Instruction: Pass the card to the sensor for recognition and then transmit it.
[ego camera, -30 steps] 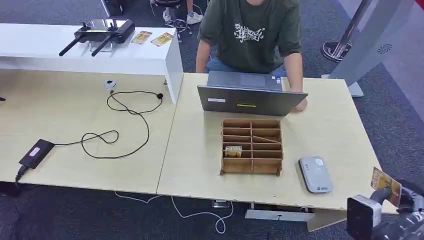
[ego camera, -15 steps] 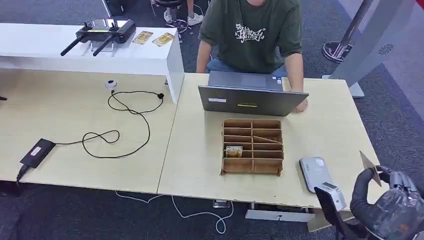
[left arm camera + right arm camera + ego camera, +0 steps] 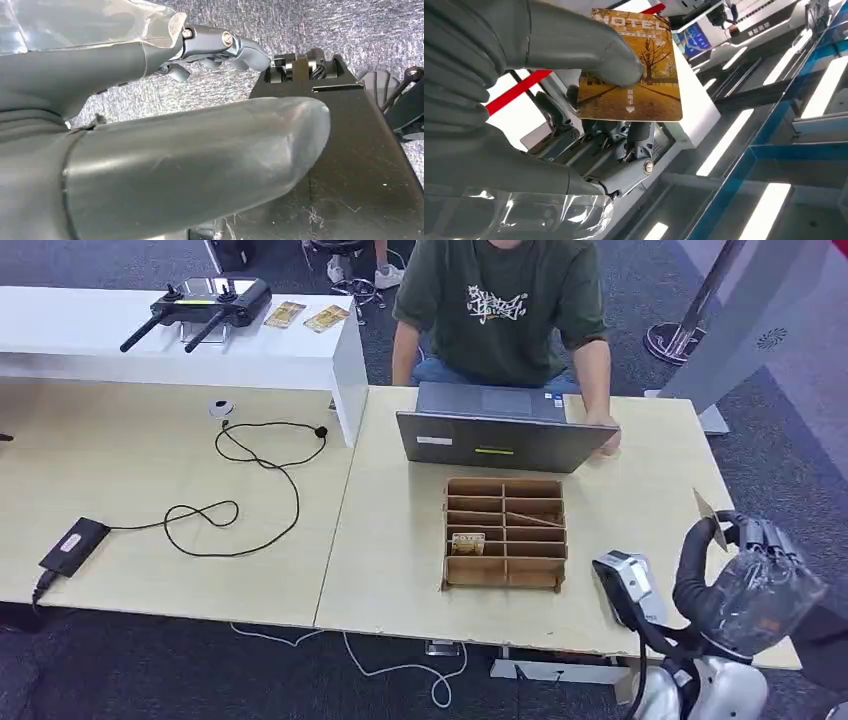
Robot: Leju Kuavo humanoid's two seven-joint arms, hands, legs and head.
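My right hand [image 3: 745, 575] is raised over the right front part of the light wooden table [image 3: 650, 470]. It pinches a card [image 3: 704, 507] between thumb and fingers, and from the head view the card is edge-on. The right wrist view shows the card [image 3: 634, 65] face on, yellow-brown with a tree picture and the word HOTEL. The white-grey sensor [image 3: 615, 568] lies flat near the table's front edge, just left of the hand and partly covered by my right wrist. My left hand [image 3: 220, 45] hangs over the carpet, its fingers loosely apart and holding nothing.
A cardboard divider box [image 3: 505, 532] holding another card [image 3: 467, 542] stands mid-table. Behind it a person in a green shirt [image 3: 500, 310] works at an open laptop [image 3: 500, 435]. On the left are a cable [image 3: 250, 490], a black device [image 3: 72, 545] and a white shelf [image 3: 200, 340].
My right hand has risen from near the table's right front corner and moved left and forward over the table, carrying the card. The card has turned edge-on, and my wrist now covers part of the sensor.
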